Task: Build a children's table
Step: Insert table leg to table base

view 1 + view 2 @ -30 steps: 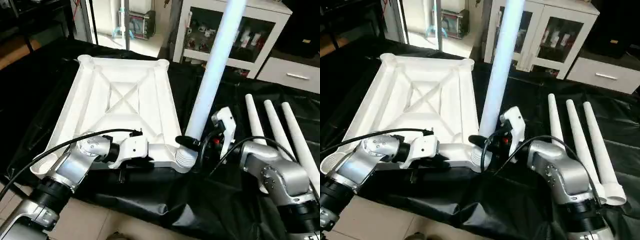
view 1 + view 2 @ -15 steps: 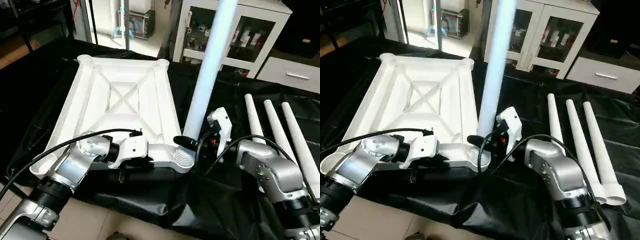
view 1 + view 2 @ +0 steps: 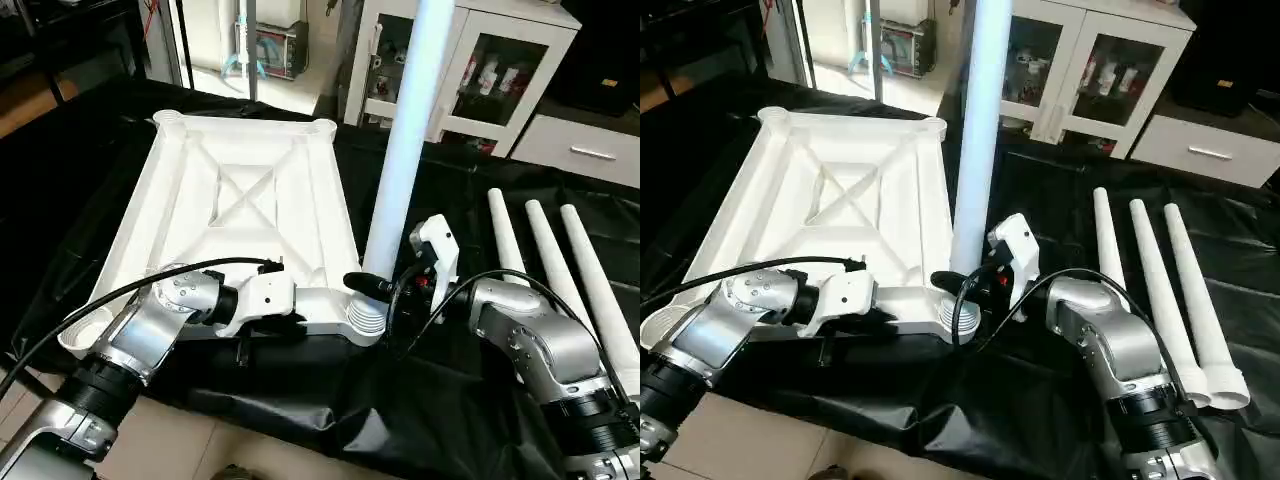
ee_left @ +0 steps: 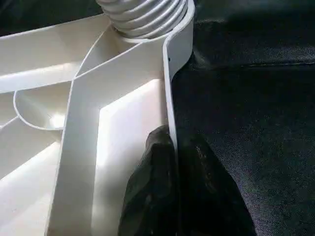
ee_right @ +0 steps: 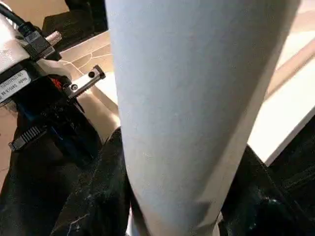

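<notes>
The white table top [image 3: 240,200] lies upside down on black cloth, its X-ribbed underside facing up. My left gripper [image 4: 172,167] is shut on the top's near rim, one finger on each side of the wall. A white leg [image 3: 405,140] stands nearly upright in the near right corner socket [image 3: 366,318]. Low on that leg, my right gripper [image 3: 372,285] is shut around the tube [image 5: 197,98]. Three more legs [image 3: 560,260] lie side by side on the cloth to the right.
The black cloth [image 3: 440,400] covers the work surface and sags over the near edge. A white glass-door cabinet [image 3: 480,70] stands behind. The other three corner sockets of the top hold nothing.
The leg in my right gripper has swung from leaning right to nearly upright in the corner socket. My right gripper has shifted a little left with it. The left arm stays put.
</notes>
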